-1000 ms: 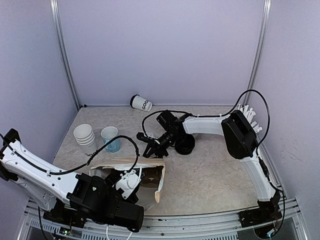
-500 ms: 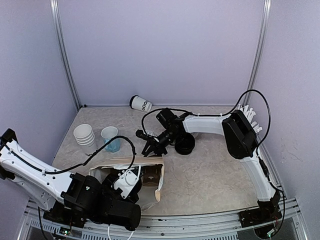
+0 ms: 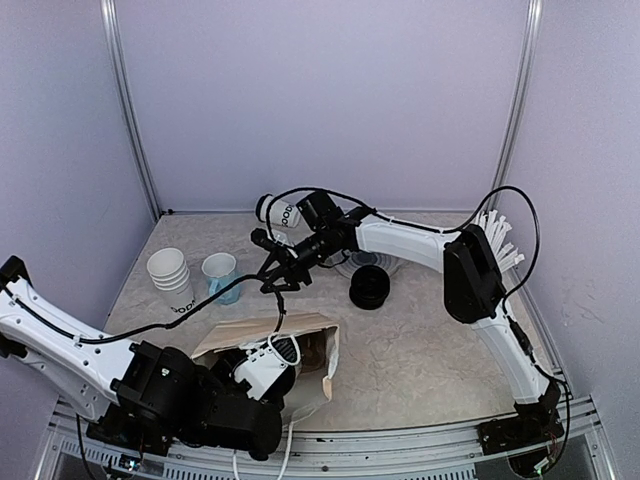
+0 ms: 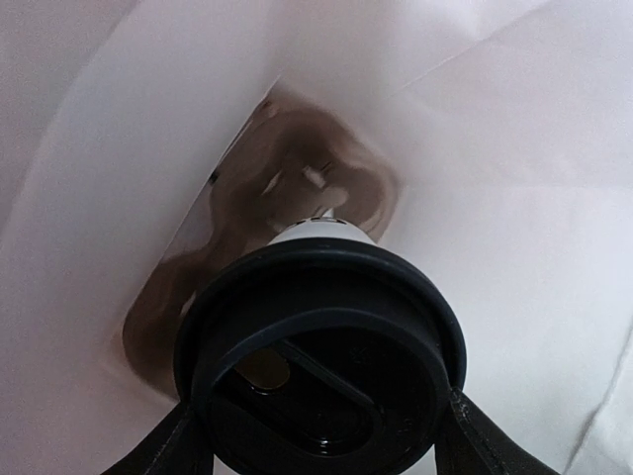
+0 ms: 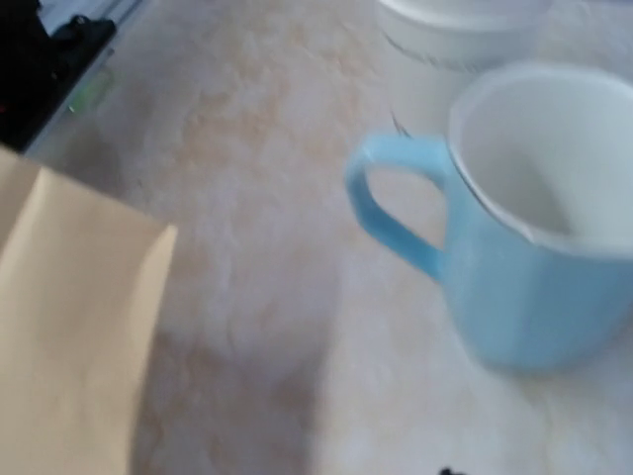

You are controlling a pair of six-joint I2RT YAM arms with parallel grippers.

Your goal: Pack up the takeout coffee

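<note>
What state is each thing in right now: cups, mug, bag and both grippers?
takeout cup: black lid on, inside the bag, gripped.
left gripper: shut on the takeout cup at its lid.
paper bag: mouth open, left gripper reaching inside.
right gripper: open, holding nothing, beside the mug.
blue mug: upright, empty.
stack of white cups: upright, nested, no lid.
cup by the back wall: lying on its side.

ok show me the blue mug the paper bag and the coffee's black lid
blue mug [image 5: 534, 307]: right wrist view, outer wall
paper bag [image 3: 245, 332]: top external view, top flap
black lid [image 4: 316, 381]: left wrist view, top face
</note>
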